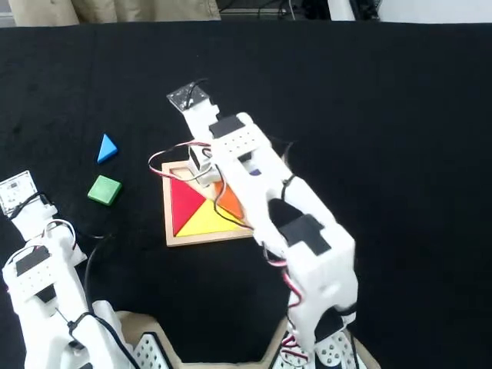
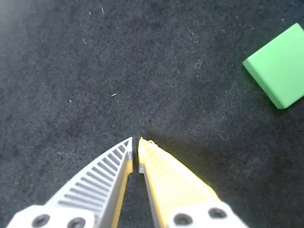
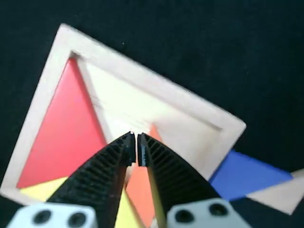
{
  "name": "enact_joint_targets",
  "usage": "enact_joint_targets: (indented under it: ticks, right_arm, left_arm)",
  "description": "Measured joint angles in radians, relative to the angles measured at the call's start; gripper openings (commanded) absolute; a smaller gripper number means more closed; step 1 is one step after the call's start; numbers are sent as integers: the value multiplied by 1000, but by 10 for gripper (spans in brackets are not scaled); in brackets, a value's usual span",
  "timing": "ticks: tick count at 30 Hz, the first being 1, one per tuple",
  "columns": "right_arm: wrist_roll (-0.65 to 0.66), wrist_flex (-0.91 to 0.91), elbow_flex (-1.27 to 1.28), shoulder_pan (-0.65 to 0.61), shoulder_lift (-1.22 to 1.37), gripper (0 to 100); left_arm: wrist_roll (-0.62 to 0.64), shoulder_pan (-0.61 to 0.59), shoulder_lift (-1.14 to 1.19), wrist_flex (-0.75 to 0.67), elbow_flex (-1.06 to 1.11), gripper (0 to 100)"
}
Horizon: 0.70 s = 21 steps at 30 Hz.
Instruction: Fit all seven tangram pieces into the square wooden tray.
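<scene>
Black-clothed tabletop (image 1: 400,115). Tray (image 1: 171,231) near centre, partly filled. Green square (image 1: 104,190) and blue triangle (image 1: 107,148) loose on cloth nearby. Right tool (image 3: 134,145) closed, empty, above tray. Left tool (image 2: 135,147) closed, empty, near square.

A black cloth (image 1: 400,115) spreads flat on all sides of the right gripper (image 3: 136,142). Far beyond that gripper, past the cloth's back edge, are beige fabric (image 1: 115,9), dark cables (image 1: 284,8) and a white surface (image 1: 438,9). Pale lint (image 2: 114,95) specks the cloth.

arms (image 1: 315,254) white, blk motors | L gripper (image 2: 135,141) grey+yellow | R gripper (image 3: 136,140) blk
</scene>
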Motion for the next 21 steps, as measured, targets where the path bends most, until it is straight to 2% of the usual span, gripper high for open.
enact_joint_targets:
  ticks: [8, 21]
  right_arm:
    - [5, 124, -135, 51, 118, 11]
    - [52, 265, -140, 61, 124, 11]
  left_arm:
    - [0, 0, 0, 0, 0, 30]
    - [0, 0, 0, 0, 0, 30]
